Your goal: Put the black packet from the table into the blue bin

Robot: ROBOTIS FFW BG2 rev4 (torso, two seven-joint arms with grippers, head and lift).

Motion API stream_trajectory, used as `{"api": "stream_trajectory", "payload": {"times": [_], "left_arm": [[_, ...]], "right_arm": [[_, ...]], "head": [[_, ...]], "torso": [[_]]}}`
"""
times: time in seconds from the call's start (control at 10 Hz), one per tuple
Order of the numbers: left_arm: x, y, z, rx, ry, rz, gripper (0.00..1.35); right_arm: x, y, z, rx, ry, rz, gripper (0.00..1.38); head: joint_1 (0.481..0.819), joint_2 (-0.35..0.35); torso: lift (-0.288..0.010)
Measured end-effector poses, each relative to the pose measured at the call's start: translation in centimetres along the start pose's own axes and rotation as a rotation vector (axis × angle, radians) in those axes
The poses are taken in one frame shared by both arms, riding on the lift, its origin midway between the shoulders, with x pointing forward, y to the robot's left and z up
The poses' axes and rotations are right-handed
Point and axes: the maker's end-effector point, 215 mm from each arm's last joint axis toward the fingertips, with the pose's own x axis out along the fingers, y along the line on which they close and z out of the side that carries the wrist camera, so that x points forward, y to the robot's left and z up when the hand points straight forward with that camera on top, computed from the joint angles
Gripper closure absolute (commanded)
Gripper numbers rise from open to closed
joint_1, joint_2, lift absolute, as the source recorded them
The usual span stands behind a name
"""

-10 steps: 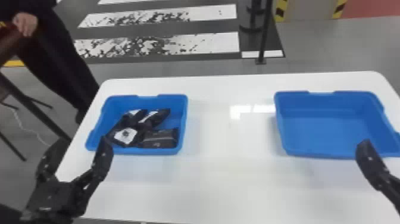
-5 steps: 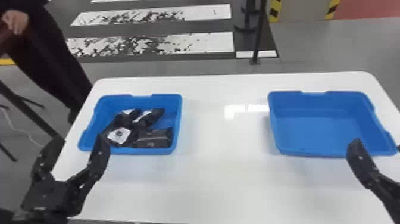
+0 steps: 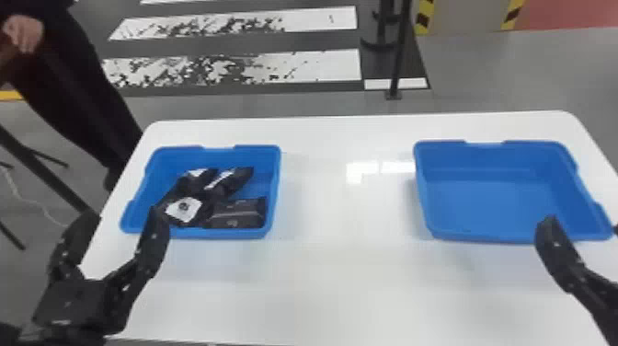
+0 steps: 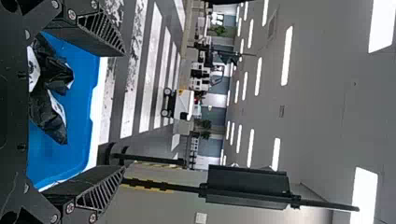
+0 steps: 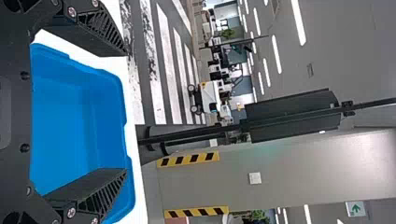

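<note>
Holds left hand [image 3: 122, 215], fingers parted, near a blue bin [image 3: 230, 233] with black packets [image 3: 239, 214] inside, and right hand [image 3: 581, 225], likewise spread, near another blue bin [image 3: 487, 202] on the white bench [image 3: 340, 276].

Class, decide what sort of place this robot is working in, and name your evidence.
Probably a large indoor robotics lab or demonstration hall: a white rectangular table bearing blue plastic bins, black-and-white crosswalk stripes on the floor, and long ceiling lights.
</note>
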Motion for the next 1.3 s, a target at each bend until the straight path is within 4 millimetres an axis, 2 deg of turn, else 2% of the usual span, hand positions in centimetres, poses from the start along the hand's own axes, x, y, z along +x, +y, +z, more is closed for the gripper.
{"api": "stream_trajectory", "payload": {"times": [1.3], "left_arm": [[0.0, -0.29, -0.44, -0.022, 0.012, -0.006, 0.17]], "right_arm": [[-0.08, -0.01, -0.09, 0.004, 0.002, -0.001, 0.13]], "head": [[0.695, 0.098]], "torso": [[-0.11]]}}
